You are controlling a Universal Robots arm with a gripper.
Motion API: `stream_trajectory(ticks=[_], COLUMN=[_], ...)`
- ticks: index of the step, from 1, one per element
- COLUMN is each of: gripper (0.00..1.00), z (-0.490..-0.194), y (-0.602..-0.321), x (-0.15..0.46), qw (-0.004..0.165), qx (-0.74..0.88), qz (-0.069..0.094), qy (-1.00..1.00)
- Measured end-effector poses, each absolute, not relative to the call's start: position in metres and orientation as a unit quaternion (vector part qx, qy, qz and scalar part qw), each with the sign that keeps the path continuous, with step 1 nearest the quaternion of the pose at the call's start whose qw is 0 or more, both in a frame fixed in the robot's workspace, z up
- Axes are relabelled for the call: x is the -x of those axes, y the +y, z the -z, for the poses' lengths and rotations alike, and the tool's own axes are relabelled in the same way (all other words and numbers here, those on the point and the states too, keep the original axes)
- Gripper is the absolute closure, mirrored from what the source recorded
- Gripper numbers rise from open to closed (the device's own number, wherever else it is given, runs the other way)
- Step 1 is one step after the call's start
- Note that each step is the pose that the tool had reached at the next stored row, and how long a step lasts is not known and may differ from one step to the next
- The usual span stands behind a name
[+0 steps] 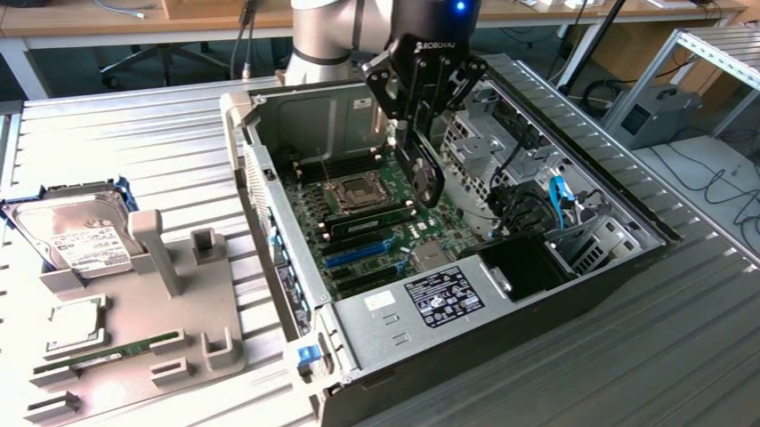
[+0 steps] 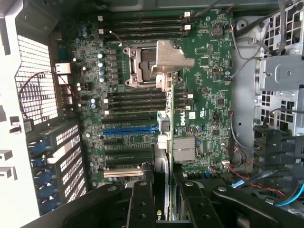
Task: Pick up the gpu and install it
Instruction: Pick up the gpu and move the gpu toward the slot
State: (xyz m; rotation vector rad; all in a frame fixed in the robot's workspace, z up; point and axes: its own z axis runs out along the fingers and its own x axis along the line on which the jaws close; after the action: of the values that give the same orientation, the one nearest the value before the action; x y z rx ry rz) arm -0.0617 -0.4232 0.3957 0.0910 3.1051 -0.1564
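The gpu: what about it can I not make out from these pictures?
Exterior view: upper end of the gpu, covered by the gripper.
Wrist view: its flat faces; it is seen edge-on.
Both views: whether its far end touches the motherboard; the gpu itself hides that spot.

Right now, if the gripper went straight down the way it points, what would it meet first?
Probably the motherboard, touched first by the lower end of the gpu that the gripper holds; depth is unclear.

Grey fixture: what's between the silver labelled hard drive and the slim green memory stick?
A flat square silver processor chip sits between the silver hard drive and the green memory stick, on the grey fixture; the exterior view shows it.
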Motion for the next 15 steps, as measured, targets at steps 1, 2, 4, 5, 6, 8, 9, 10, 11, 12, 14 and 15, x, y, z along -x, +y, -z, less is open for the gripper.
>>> stream_trajectory(ticks=[1,2,4,5,6,8,9,10,11,12,14,15], gripper=[0.74,0.74,0.74,0.74,0.74,0.74,0.74,0.74,0.74,0.74,0.74,0.74], z=[-0.3954,-0.3951,-0.3943,-0.3940,-0.3937,-0.3931,-0.3928,-0.3925,-0.3921,-0.3916,-0.3911,-0.3908], y=[-0.4230,-0.4227,-0.4222,-0.4220,-0.4219,-0.4216,-0.4216,-0.4215,-0.4213,-0.4211,-0.4209,-0.4208], x=[0.0612,0.0606,0.0595,0.0591,0.0588,0.0582,0.0580,0.0577,0.0572,0.0567,0.0561,0.0559], qw=[0.016,0.016,0.016,0.016,0.016,0.016,0.016,0.016,0.016,0.016,0.016,0.016], qx=[-0.029,-0.029,-0.029,-0.029,-0.029,-0.029,-0.029,-0.029,-0.029,-0.029,-0.029,-0.029], qz=[0.050,0.051,0.051,0.051,0.051,0.052,0.052,0.052,0.052,0.053,0.053,0.053], qy=[0.998,0.998,0.998,0.998,0.998,0.998,0.998,0.998,0.998,0.998,0.998,0.998])
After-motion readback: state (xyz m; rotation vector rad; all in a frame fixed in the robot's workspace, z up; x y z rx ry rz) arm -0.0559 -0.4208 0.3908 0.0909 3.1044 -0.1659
